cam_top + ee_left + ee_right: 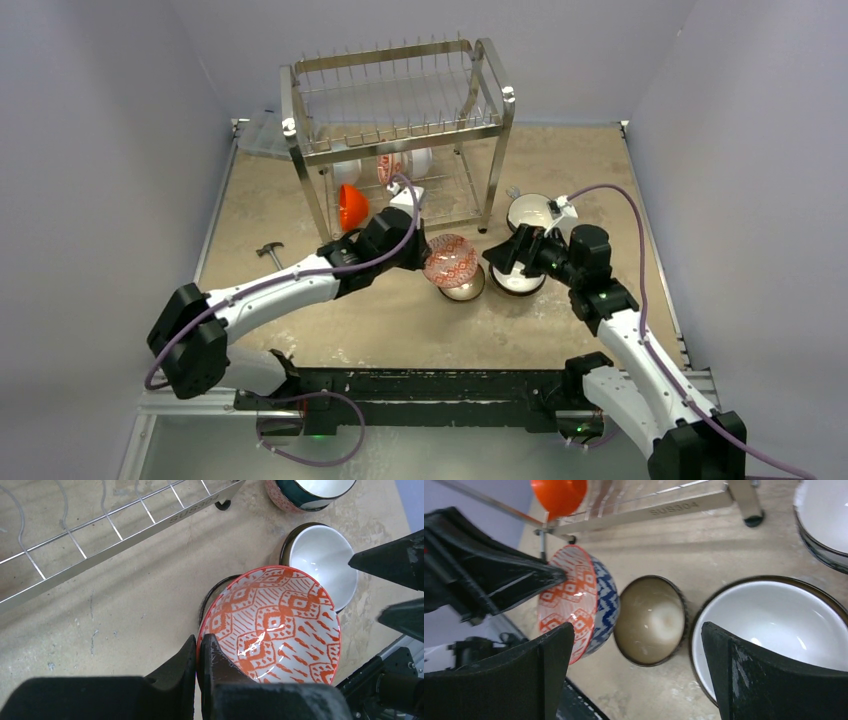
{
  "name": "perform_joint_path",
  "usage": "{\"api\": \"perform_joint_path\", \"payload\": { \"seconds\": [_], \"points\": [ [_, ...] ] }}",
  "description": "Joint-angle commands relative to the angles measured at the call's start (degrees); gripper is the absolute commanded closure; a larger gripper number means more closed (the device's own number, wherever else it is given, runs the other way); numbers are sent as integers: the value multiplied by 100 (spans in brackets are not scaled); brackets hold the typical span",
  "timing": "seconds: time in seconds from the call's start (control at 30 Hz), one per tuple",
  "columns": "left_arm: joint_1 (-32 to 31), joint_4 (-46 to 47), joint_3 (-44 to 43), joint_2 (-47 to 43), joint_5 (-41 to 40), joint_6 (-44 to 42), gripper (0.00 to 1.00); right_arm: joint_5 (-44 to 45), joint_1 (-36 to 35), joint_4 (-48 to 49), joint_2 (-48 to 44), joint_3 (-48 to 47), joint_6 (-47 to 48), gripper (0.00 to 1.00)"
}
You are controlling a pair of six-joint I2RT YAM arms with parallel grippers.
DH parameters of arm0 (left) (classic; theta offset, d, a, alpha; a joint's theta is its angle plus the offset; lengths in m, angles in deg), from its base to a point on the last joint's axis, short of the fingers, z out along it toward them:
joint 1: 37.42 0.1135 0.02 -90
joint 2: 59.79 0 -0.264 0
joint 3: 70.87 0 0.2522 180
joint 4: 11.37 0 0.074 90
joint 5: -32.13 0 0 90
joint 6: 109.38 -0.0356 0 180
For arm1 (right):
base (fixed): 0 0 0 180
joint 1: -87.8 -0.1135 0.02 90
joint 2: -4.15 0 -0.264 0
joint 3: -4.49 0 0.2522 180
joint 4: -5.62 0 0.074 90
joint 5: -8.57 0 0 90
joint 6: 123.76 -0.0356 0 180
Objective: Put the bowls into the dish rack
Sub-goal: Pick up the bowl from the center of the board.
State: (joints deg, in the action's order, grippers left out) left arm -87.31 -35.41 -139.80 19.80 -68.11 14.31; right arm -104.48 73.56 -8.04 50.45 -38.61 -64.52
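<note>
The left arm and right arm are built alike: white moulded links between chunky black joint housings, a purple cable trailing along each, a small white wrist camera block, and matte black, scuffed wedge-shaped gripper fingers. A green light glows on the right arm.

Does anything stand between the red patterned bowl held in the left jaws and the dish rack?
Nothing visible does. Only bare table lies between the red patterned bowl and the dish rack's front rail. An orange bowl already occupies the lower tier's left end.
</note>
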Motion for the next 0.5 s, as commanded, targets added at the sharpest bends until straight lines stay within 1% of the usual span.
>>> {"api": "perform_joint_path", "payload": {
  "seconds": [0.0,0.13,0.3,0.47],
  "points": [
    [364,1036,557,-548,728,278,100,-895,0,1020,-133,110,-754,1],
    [703,1757,1184,-1043,1217,470,100,-1367,0,1819,-56,386,-1421,1],
    [818,2327,1646,-1532,1446,420,100,-2170,-17,3334,215,807,-2324,1],
    [818,2600,1798,-1792,1585,322,100,-2294,-99,3502,341,828,-2433,1]
  ]
}}
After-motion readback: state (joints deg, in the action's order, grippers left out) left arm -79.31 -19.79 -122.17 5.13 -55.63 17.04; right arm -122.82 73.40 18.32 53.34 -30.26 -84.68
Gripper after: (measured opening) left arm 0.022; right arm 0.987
